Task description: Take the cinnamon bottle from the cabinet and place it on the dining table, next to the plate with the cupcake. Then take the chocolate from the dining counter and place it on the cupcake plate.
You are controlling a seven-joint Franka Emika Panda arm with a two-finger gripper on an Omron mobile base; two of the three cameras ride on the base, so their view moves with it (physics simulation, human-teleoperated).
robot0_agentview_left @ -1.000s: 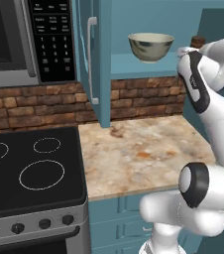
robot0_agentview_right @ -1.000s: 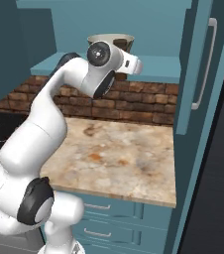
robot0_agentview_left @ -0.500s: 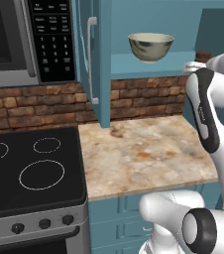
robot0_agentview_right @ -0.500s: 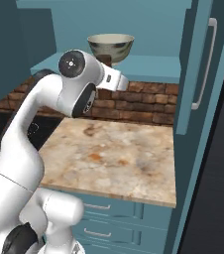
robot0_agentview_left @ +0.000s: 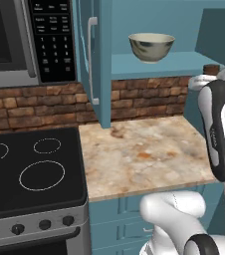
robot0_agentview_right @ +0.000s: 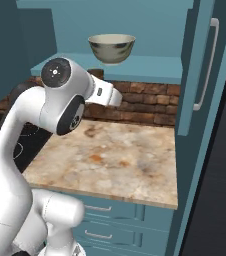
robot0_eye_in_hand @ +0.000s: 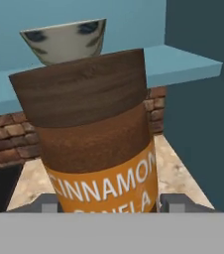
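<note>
Here the end effector (robot0_eye_in_hand: 109,208) is gripping the cinnamon bottle (robot0_eye_in_hand: 96,134), with its two finger tips (robot0_eye_in_hand: 49,204) sitting against the lower sides of the bottle, one on each side of the orange label. In the hand view the bottle is standing close to the camera, tilting slightly, its dark brown cap on top, a brown band of powder beneath it, and the label reading CINNAMON below that.

Behind the bottle a cream bowl (robot0_eye_in_hand: 64,39) with dark markings is sitting on the blue cabinet shelf (robot0_eye_in_hand: 183,62). In the left base view the same bowl (robot0_agentview_left: 151,47) is resting on the shelf (robot0_agentview_left: 159,63) inside the open cabinet, and the cabinet door (robot0_agentview_left: 92,60) with its white handle is standing open to the left of it. The brown cap of the bottle (robot0_agentview_left: 211,69) is peeking out just above the white arm (robot0_agentview_left: 216,129) at the right edge, level with the shelf's right end; whether it is touching the shelf I cannot tell.

Below the shelf a brick backsplash (robot0_agentview_left: 134,97) is running along the wall, and a speckled stone surface (robot0_agentview_left: 144,154) is lying bare beside a black stove top (robot0_agentview_left: 30,174). A microwave (robot0_agentview_left: 30,40) is hanging above the stove.

In the right base view the arm (robot0_agentview_right: 65,100) is drawing back from the shelf under the bowl (robot0_agentview_right: 111,48).
</note>
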